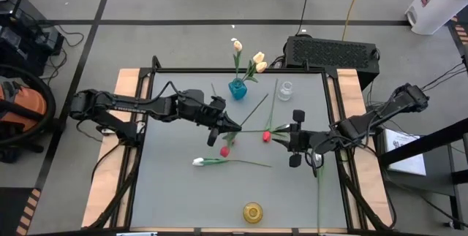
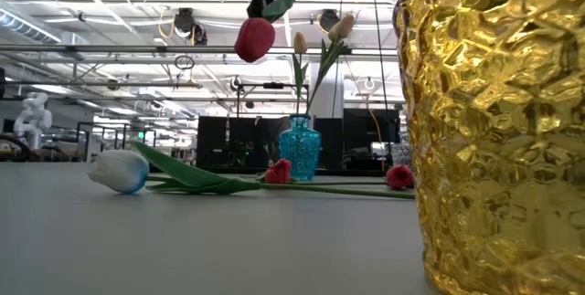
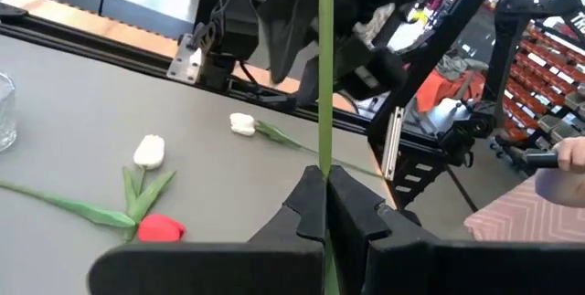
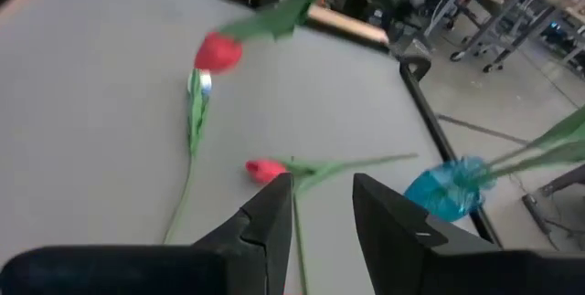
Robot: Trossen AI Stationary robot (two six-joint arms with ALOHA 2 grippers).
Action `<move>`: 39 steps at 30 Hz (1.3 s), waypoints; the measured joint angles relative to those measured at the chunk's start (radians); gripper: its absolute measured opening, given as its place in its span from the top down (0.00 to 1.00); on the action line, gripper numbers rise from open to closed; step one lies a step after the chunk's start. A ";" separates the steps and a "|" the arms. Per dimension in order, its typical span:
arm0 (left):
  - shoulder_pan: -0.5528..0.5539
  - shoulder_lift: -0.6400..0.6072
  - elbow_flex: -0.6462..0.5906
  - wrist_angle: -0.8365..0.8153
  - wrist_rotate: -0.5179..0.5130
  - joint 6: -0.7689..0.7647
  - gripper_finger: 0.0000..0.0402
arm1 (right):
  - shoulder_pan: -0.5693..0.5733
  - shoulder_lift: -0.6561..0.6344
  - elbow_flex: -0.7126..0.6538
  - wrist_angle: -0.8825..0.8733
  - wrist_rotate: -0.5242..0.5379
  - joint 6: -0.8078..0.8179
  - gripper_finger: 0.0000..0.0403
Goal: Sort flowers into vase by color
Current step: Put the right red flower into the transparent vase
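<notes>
Our left gripper [image 3: 325,205] has its jaws pinching a red tulip [image 2: 254,39] by the stem, lifted above the desk [image 1: 175,185]. We keep the pinch firm. The right gripper [image 4: 322,205], jaws spread, hovers over a second red tulip [image 4: 266,170] lying on the desk.

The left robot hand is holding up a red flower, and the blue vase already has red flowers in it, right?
Not quite. The left gripper does hold a red flower, but the blue vase holds cream-yellow flowers, not red ones, as the high view shows.
</notes>
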 joint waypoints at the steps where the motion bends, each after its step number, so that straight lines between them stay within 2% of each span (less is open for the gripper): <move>1: -0.002 0.000 0.000 0.000 0.000 0.000 1.00 | 0.001 0.005 0.017 0.001 0.004 -0.014 0.73; 7: -0.011 0.000 0.000 0.000 0.000 -0.012 1.00 | 0.010 0.089 0.148 -0.047 0.057 -0.139 0.73; 10: -0.011 0.000 0.000 0.000 0.003 -0.025 1.00 | 0.012 0.161 0.235 -0.124 0.088 -0.179 0.73; 21: -0.011 0.000 0.000 0.003 0.057 -0.077 1.00 | 0.070 0.411 0.529 -0.421 0.321 -0.288 0.73; 30: -0.011 0.000 0.000 0.003 0.107 -0.111 1.00 | 0.159 0.453 0.573 -0.398 0.580 -0.526 0.73; 39: -0.011 0.000 0.000 0.003 0.168 -0.225 1.00 | 0.177 0.462 0.573 -0.289 0.632 -0.700 0.73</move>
